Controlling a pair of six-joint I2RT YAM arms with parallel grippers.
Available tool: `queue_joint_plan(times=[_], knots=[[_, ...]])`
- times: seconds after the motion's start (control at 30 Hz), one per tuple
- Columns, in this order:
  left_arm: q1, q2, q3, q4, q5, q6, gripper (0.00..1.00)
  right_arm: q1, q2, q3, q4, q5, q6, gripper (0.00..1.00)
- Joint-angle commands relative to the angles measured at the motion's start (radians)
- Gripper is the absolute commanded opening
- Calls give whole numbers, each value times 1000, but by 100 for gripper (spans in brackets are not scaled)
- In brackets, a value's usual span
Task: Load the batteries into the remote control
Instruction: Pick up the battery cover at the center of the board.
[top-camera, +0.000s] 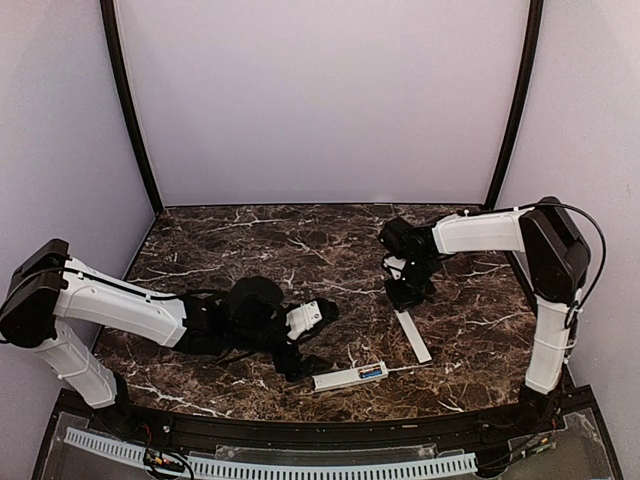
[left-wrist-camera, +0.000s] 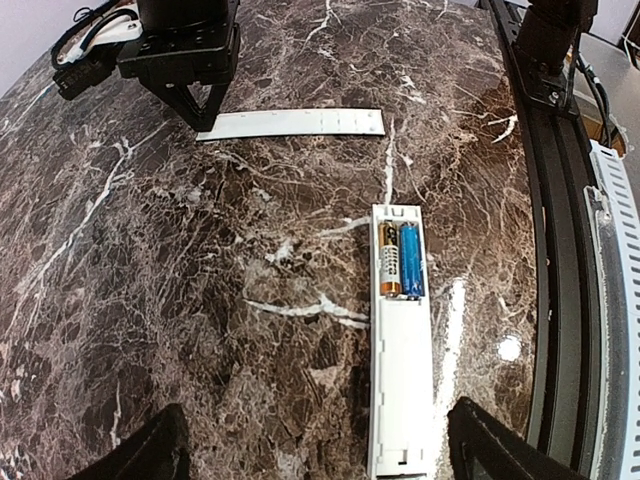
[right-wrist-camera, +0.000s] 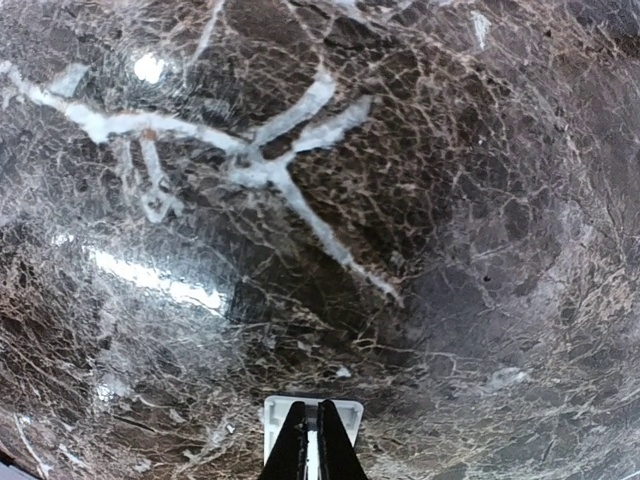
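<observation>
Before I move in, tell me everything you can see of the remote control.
The remote control is a slim white plastic bar lying flat on the marble table, back side up, near the table's front edge. Its cover is off and the compartment at one end stands open, with two batteries seated side by side in it, one blue, the other showing gold and white. Only the table touches the remote control.
</observation>
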Motion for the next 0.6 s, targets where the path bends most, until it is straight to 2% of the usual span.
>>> queue_joint_plan(times=[0.0, 0.37, 0.57], knots=[[7, 0, -14, 13, 22, -7, 89, -4, 11, 4, -10, -6, 3, 4], [10, -14, -21, 9, 19, -8, 89, -2, 4, -42, -2, -16, 12, 5], [12, -8, -22, 11, 19, -6, 89, 3, -10, -68, 0, 6, 14, 1]])
